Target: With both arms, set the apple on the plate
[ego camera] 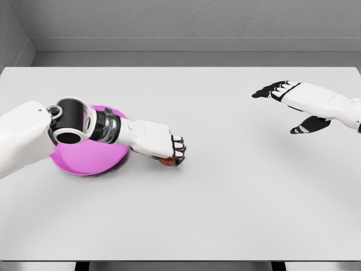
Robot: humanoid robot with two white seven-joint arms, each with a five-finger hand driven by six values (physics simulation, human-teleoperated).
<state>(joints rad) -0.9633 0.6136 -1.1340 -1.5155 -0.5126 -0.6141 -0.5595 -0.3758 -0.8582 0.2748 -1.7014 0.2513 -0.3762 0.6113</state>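
A magenta plate (84,164) lies on the white table at the left, largely covered by my left forearm. My left hand (174,152) reaches past the plate's right rim, its fingers curled down over the apple (167,162). Only a small reddish-brown sliver of the apple shows under the fingers, on the table just right of the plate. My right hand (282,101) hovers over the table's far right with fingers spread and holds nothing.
The white table (225,197) stretches wide between the two hands and toward its front edge. A grey wall runs behind the table's far edge.
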